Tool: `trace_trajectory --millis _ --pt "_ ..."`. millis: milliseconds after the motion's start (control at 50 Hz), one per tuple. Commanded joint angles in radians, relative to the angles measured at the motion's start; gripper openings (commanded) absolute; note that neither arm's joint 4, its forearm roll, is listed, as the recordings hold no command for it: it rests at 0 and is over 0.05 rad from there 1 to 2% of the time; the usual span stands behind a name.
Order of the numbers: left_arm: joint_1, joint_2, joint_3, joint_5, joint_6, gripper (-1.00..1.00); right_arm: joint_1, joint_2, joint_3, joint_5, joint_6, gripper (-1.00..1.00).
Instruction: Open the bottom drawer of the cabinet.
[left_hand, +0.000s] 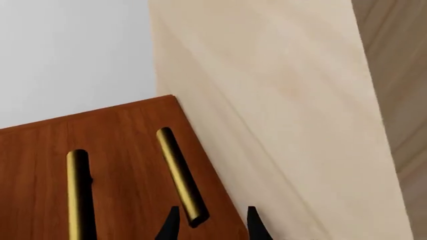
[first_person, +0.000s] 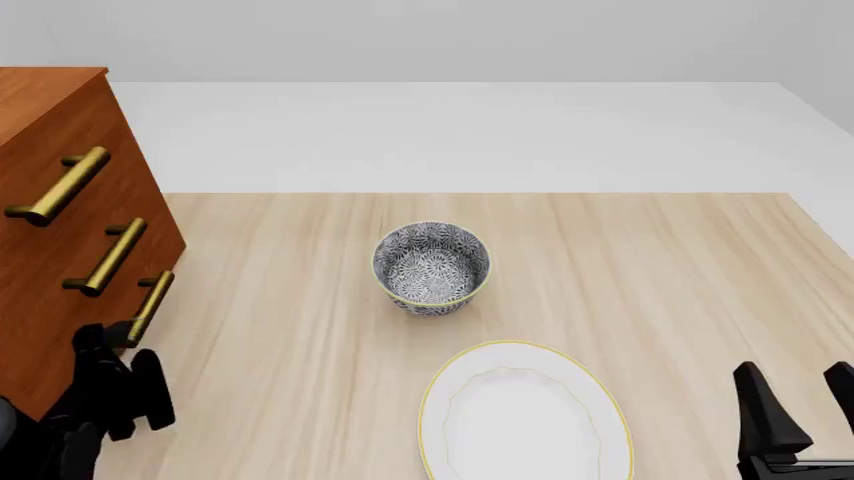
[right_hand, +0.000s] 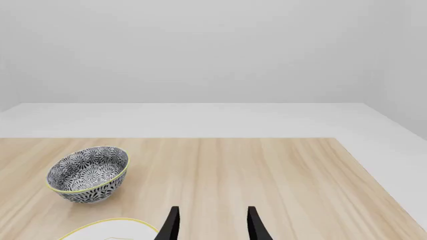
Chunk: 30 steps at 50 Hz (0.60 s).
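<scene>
The left gripper (left_hand: 209, 224) stood wide open with the end of the handle (first_person: 150, 305) between its fingers, low on the cabinet (first_person: 54, 230) where the bottom drawer (first_person: 94, 340) sat shut; better to slide toward the bar's middle, close, then pull straight out

table (first_person: 694, 260) | cabinet (first_person: 54, 240) (left edge) | bowl (first_person: 430, 266) | plate (first_person: 526, 416)

A bare simulated tabletop scene: pale wooden table (first_person: 667, 280) against blank grey-white surroundings, holding only crockery and a reddish-brown wooden cabinet (first_person: 54, 200).
</scene>
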Motion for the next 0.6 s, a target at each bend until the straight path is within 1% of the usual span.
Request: trace_trajectory --millis 20,240,500,520,600 --pt "0.045 -0.005 -0.012 0.005 0.022 1.00 0.000 0.000 0.000 0.000 0.000 1.00" --pt "0.084 -0.012 -0.051 0.027 0.037 1.00 0.000 0.000 0.000 0.000 0.000 1.00" --pt "0.076 -0.008 -0.074 0.040 0.030 1.00 0.000 0.000 0.000 0.000 0.000 1.00" --pt "0.075 -0.010 -0.074 0.037 0.031 -1.00 0.000 0.000 0.000 0.000 0.000 1.00" --pt "0.074 -0.018 -0.075 0.041 0.030 -1.00 0.000 0.000 0.000 0.000 0.000 1.00"
